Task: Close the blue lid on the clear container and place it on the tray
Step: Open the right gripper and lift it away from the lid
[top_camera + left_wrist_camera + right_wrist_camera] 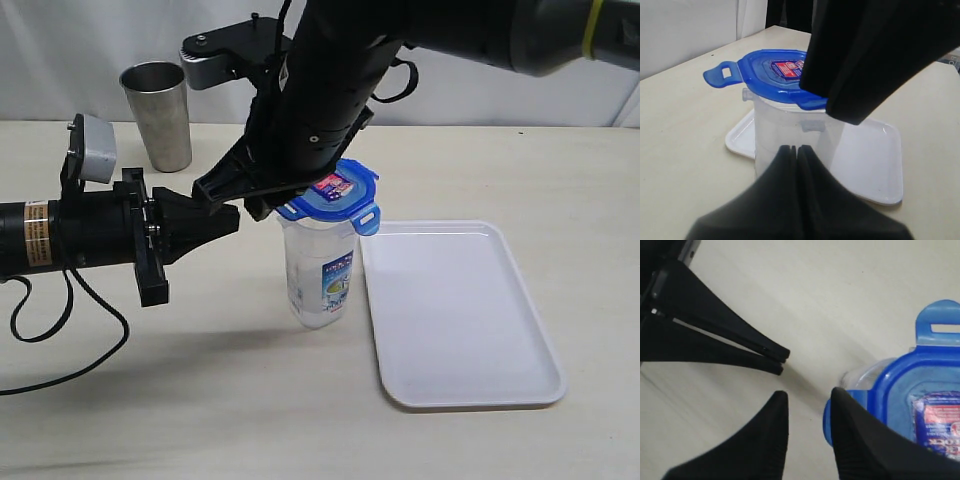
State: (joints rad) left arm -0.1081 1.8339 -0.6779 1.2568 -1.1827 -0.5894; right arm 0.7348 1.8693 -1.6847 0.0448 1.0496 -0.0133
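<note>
**A:** Where did we find the clear container [320,270]?

**B:** We saw it upright on the table [200,400], just left of the tray [450,310] and not on it (its printed label [335,280] faced the exterior camera).

**A:** And the blue lid [345,200]?

**B:** It sat on the container's mouth, sticker [787,67] up. We noted one flap [720,76] sticking straight out sideways rather than folded down.

**A:** What did we make of the right gripper [807,397]?

**B:** It reached down from above over the lid's left edge. Its jaws stood apart, and we saw bare table between them. One finger [855,430] lay across the lid's rim and the other hung just left of it. We saw nothing clamped.

**A:** The left gripper [796,149]?

**B:** We found it lying level, left of the container and pointing at its upper part. Its jaws were pressed together with nothing between them, and its tips were near the wall but apart from it.

**A:** Anything else?

**B:** A steel tumbler [160,115] stood at the far left of the table, well apart from the container.
</note>
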